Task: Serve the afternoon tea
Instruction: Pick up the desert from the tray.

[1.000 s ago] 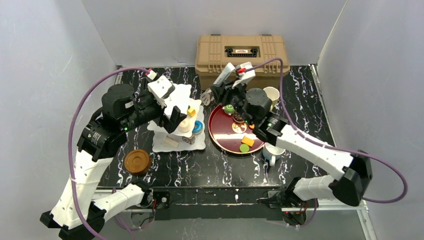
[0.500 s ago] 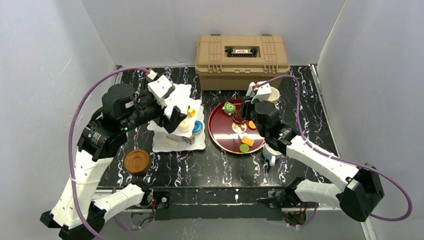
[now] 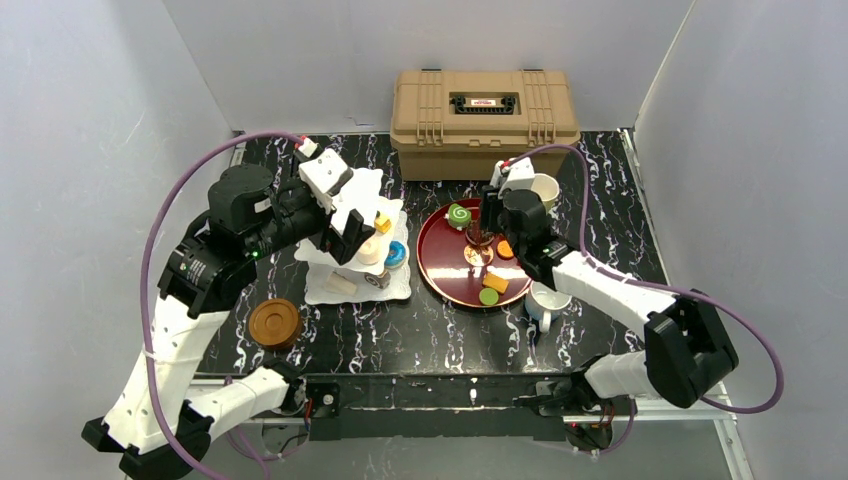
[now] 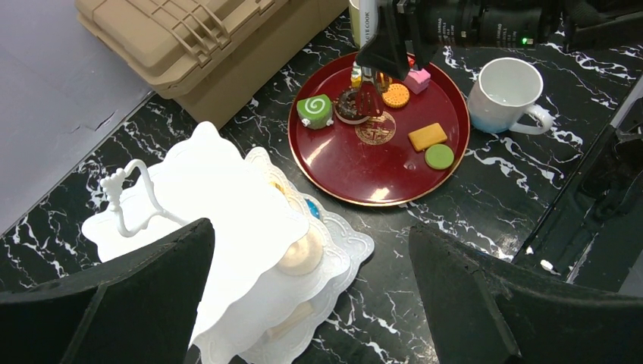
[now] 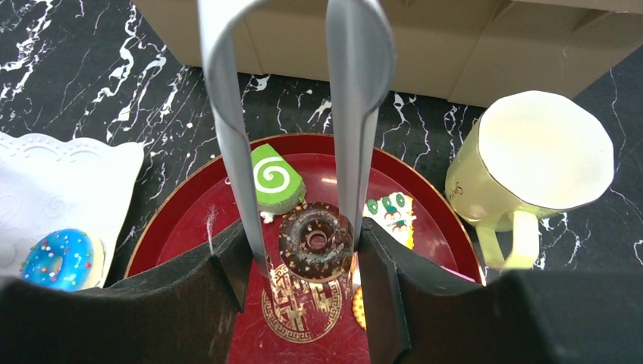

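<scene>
Green roll [image 5: 274,180] sits just left-beyond the chocolate donut [image 5: 315,241], printed biscuit [image 5: 390,216] just right of it, yellow mug [image 5: 531,152] further right off the red tray [image 5: 193,212]. Right jaws grip tongs [image 5: 230,136], and the donut is between the tong tips. Left jaws wide, over the white stand [image 4: 227,205].

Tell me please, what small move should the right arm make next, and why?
Probably close the right end effector a little, so the tongs pinch the chocolate donut. The two tong arms already stand on either side of it, low over the dark red tray, and appear not to press it yet.
</scene>
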Controlling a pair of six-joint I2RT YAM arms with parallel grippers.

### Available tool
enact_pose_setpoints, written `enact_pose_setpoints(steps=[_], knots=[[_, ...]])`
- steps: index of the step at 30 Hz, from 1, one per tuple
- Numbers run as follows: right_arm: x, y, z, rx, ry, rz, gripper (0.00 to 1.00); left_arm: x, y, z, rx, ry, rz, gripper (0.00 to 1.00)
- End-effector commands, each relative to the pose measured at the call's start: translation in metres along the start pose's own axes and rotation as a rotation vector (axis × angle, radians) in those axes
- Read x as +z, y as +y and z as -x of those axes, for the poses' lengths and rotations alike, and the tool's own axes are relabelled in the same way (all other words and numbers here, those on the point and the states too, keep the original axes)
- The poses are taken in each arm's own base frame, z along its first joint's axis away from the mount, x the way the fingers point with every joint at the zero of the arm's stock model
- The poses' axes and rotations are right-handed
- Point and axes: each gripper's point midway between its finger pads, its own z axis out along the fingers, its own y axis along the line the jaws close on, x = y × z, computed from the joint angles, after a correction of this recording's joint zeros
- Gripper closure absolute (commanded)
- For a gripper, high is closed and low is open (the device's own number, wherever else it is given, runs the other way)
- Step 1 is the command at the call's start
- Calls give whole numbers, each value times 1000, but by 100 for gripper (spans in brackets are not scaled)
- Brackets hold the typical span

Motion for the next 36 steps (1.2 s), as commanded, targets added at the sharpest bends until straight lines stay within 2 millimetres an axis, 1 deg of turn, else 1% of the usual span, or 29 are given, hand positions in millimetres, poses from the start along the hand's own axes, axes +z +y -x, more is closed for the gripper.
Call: enact_pose_setpoints(steps=[1, 9, 14, 23, 27, 31, 36], knots=[[8, 8, 38, 66, -136, 37, 41, -7, 1, 13, 19, -32, 7, 3], [16, 6, 38, 50, -164, 48, 37, -6, 2, 16, 15, -37, 4, 3], [23, 7, 30, 38, -145, 58, 36, -6, 0, 20, 17, -50, -4, 3], [31, 1, 21, -1, -130, 45, 35, -5, 1, 21, 17, -49, -3, 3], [34, 1, 13, -8, -115, 48, 34, -5, 1, 21, 17, -48, -4, 3], [38, 3, 3, -9, -94, 63, 33, -5, 1, 21, 17, -49, -3, 3], [41, 6, -2, -1, -84, 77, 33, -4, 1, 20, 18, -46, -4, 3]])
